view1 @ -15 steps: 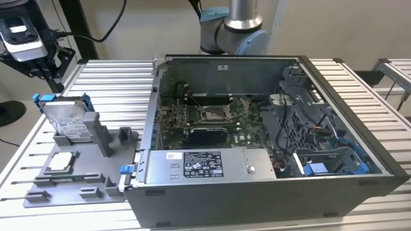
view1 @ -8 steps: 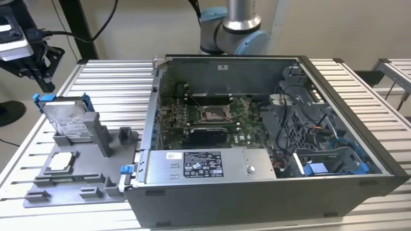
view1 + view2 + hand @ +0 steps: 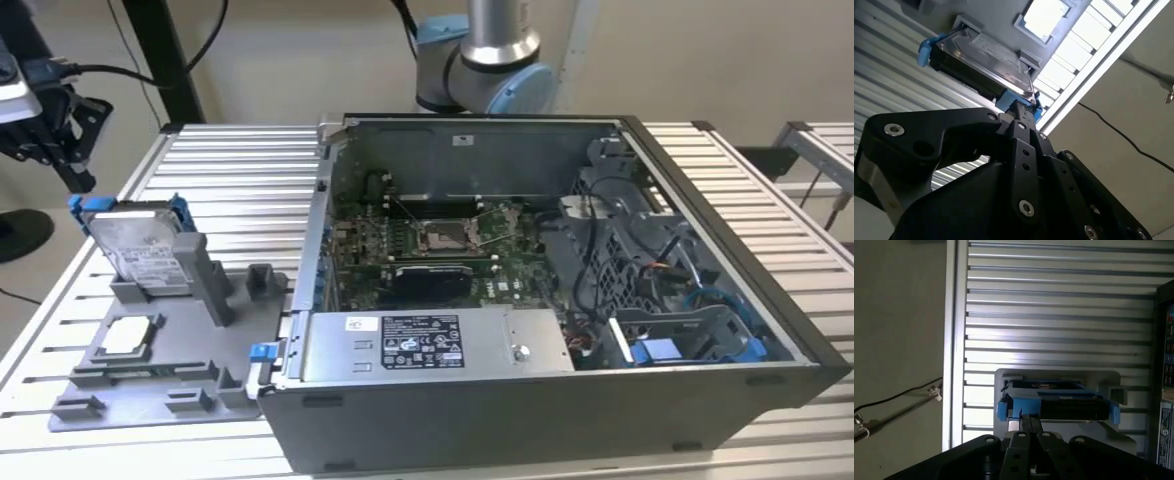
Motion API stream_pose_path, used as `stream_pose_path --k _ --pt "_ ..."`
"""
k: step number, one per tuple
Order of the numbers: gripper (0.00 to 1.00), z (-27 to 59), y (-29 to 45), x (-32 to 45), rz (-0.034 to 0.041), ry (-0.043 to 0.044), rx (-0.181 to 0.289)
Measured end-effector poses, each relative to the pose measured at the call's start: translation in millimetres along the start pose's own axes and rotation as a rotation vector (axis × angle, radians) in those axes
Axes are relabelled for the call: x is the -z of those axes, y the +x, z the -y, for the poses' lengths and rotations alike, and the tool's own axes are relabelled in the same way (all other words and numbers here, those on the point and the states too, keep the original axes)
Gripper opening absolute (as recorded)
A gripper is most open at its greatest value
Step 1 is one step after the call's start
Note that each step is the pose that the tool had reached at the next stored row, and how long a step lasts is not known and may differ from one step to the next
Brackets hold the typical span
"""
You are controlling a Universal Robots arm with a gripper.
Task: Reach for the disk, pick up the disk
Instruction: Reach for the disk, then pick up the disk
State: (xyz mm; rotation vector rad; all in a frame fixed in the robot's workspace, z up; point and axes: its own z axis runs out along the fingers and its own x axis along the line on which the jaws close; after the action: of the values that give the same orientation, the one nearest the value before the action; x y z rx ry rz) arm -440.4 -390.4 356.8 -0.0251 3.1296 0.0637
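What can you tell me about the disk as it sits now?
The disk is a flat silver-grey metal drive with a white label on its face and a blue plastic bracket round its edges. It stands on edge in a grey holder on the slatted table, at the exterior view's left of the open computer case. Only the holder touches it; the gripper is apart from it.

- on the table (image 3: 227,170), at the exterior view's left: fixture (image 3: 134,408)
- upright in a slot of the fixture: disk (image 3: 138,240)
- flat on the fixture, before the disk: chip (image 3: 127,335)
- just beside the fixture, at the exterior view's right: open computer case (image 3: 534,430)
- near the disk's edge: claw (image 3: 1030,416)
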Motion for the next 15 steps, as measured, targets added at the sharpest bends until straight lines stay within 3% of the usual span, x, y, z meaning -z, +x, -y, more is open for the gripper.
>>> stream_pose_path --k 7,15 --pt "0.0 -0.1 3.2 0.0 0.0017 0.0 0.001" --pt "0.0 -0.4 3.8 -0.1 -0.0016 0.0018 0.098"
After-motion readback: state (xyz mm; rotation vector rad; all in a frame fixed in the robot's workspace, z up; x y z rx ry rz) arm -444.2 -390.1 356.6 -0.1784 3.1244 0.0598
